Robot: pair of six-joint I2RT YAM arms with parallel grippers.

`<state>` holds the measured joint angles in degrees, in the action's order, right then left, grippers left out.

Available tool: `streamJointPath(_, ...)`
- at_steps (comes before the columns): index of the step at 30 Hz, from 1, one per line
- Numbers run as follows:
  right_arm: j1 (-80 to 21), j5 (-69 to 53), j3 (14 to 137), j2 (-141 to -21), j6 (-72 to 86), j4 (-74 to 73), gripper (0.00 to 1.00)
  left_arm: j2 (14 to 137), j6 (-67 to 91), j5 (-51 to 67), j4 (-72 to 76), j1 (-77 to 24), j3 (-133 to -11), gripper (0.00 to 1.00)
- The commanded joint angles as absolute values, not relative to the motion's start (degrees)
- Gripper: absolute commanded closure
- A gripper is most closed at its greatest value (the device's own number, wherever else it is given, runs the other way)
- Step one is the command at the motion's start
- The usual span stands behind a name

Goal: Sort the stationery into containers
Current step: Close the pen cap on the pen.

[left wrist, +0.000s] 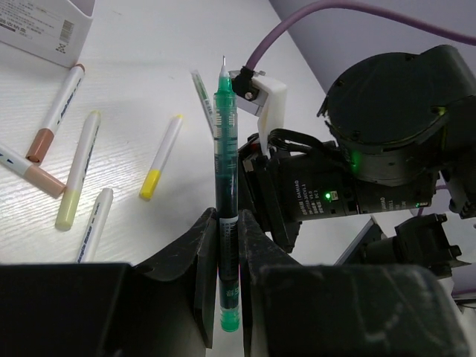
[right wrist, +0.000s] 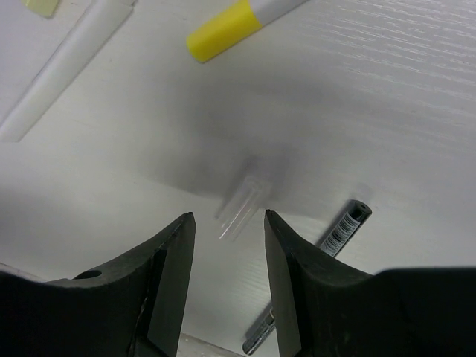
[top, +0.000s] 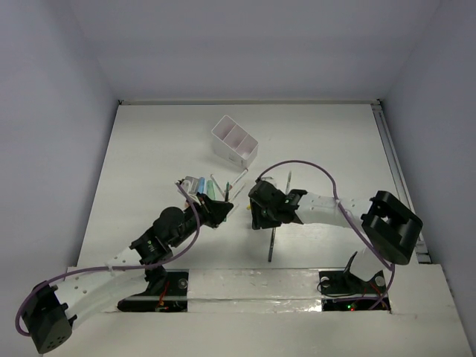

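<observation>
From above, the white three-part box (top: pixel 234 141) sits askew on the counter (top: pixel 327 149), at 12 o'clock from both arms. The left arm (top: pixel 167 227) reaches toward 2 o'clock and the right arm (top: pixel 320 208) toward 9 o'clock, their tips close together mid-counter. Loose markers (top: pixel 195 184) lie between the left arm's tip and the box. A dark pen (top: pixel 272 242) lies at 6 o'clock from the right arm's tip.

In the left wrist view, the left jaws are pinching a green pen (left wrist: pixel 225 178) near its blunt end, its fine tip pointing to 12 o'clock. At its 9 o'clock lie a yellow-capped marker (left wrist: pixel 162 158), a pale yellow-green marker (left wrist: pixel 78 172) and a brown-capped marker (left wrist: pixel 56 111). The box corner shows at 11 o'clock, and the right arm looms close at 3 o'clock.

In the right wrist view, the right jaws stand spread and grip nothing. Between them shows a small clear blur (right wrist: pixel 242 207), too smeared to name. The yellow-capped marker lies at 12 o'clock, and the dark pen, with a barcode label, at 4 o'clock.
</observation>
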<state>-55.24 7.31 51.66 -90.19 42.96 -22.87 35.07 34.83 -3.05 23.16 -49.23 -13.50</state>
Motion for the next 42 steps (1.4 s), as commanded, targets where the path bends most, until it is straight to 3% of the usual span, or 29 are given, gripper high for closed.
streamJointPath(1, -55.7, 9.3, 53.9, -91.8, 44.6, -22.6, 0.51, 34.9, 33.2, -1.5, 26.9, -49.2, -12.7, 1.0)
streamJointPath(7, -56.2, 10.5, 54.7, -93.5, 44.8, -23.6, 0.6, 34.4, 33.5, -1.1, 27.5, -49.2, -12.0, 1.0)
streamJointPath(9, -56.3, 11.2, 55.2, -94.4, 44.8, -24.2, 0.68, 33.7, 33.4, -1.6, 26.8, -49.2, -12.0, 1.0)
streamJointPath(17, -56.8, 11.9, 55.5, -94.7, 44.4, -25.1, 0.75, 32.0, 33.2, -2.5, 25.0, -49.2, -12.1, 1.0)
streamJointPath(22, -56.8, 13.0, 56.1, -95.7, 43.3, -26.2, 0.63, 31.6, 33.5, -2.6, 24.4, -49.2, -12.0, 1.0)
streamJointPath(28, -56.8, 12.9, 57.0, -97.3, 41.8, -26.3, 0.64, 31.1, 33.8, -3.2, 23.6, -49.2, -11.5, 1.0)
streamJointPath(32, -56.8, 12.8, 56.9, -97.8, 41.7, -25.8, 0.74, 31.2, 33.9, -3.3, 23.4, -49.2, -11.4, 1.0)
streamJointPath(36, -56.8, 14.2, 56.5, -97.0, 41.7, -25.1, 0.92, 31.5, 34.3, -3.1, 23.0, -49.2, -11.4, 1.0)
streamJointPath(42, -56.8, 17.8, 54.1, -84.4, 39.9, -16.5, 0.98, 31.4, 34.8, -1.0, 23.9, -49.2, -11.3, 1.0)
